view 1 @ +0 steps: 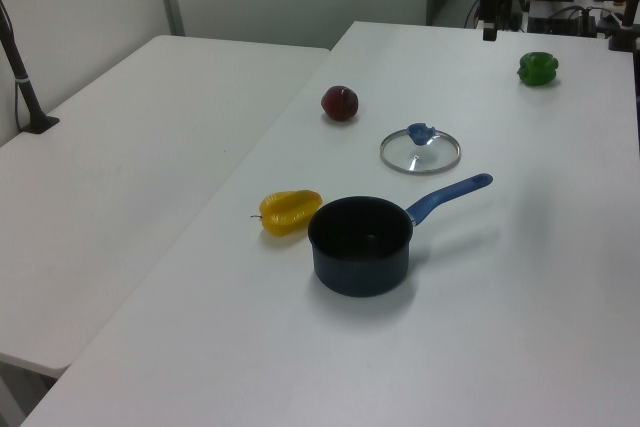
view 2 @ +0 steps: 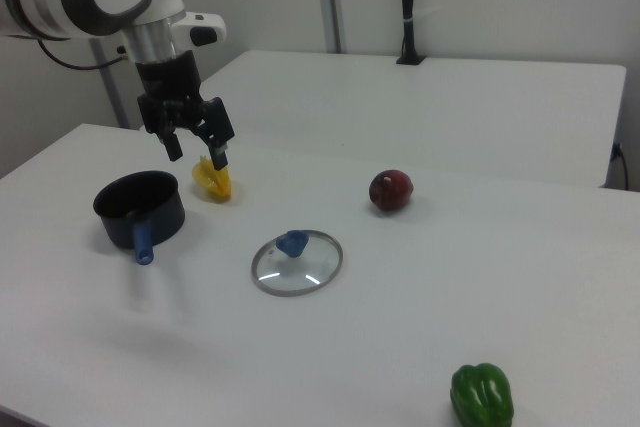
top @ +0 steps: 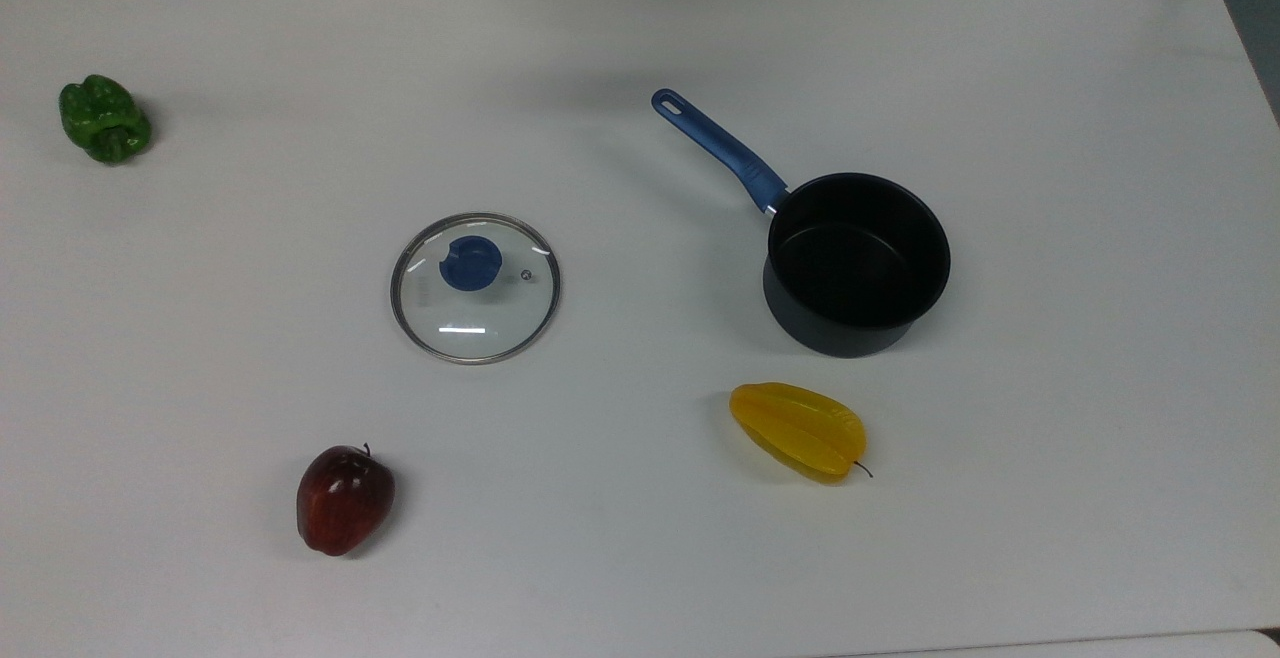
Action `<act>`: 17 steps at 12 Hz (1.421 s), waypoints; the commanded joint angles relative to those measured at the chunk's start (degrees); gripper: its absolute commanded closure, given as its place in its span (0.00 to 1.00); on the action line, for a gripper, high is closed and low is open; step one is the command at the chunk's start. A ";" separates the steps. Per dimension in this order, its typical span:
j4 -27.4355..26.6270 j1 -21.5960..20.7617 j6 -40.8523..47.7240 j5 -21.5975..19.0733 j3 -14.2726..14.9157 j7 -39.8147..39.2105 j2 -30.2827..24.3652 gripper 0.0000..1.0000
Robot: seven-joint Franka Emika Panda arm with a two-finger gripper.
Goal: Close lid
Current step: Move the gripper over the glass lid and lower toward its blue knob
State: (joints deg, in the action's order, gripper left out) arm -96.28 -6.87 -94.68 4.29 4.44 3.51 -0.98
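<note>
Your gripper [view 2: 192,143] hangs in the air with its two fingers spread apart and nothing between them, raised well above the table [top: 1050,88]; in the right view it sits up and to the left of the lid, roughly over the space between the saucepan and the starfruit. By my judgement you are at the very start: the reach for the lid is not yet made, and the whole carry lies ahead. Your next move calls for travelling across to the lid [top: 475,288], lowering the spread fingers over its blue knob [top: 471,263], and pinching there, since the thin metal rim lying flush on the table offers no purchase. The lid rests flat on the table, knob upward, dome side up, well apart from the saucepan [top: 855,263], which stands open and empty to the top view's right. Being round, the lid has no long axis to speak of; the knob does look notched on one side, so you may want to line up the fingers across its solid width. The saucepan's blue handle [top: 718,148] runs toward the far left in the top view, pointing roughly away from the starfruit [top: 798,430].
</note>
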 commanded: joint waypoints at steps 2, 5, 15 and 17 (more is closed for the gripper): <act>-0.14 0.28 0.03 -0.95 -0.14 -1.14 -0.25 0.00; -0.31 0.28 -0.85 -0.86 -0.14 -1.14 0.10 0.00; -8.66 3.34 -31.33 -0.07 0.04 19.86 11.15 0.00; -8.57 3.88 -35.03 0.02 0.04 20.48 14.59 0.00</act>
State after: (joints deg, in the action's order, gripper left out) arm -104.91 -3.76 -125.67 4.27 4.54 22.26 10.45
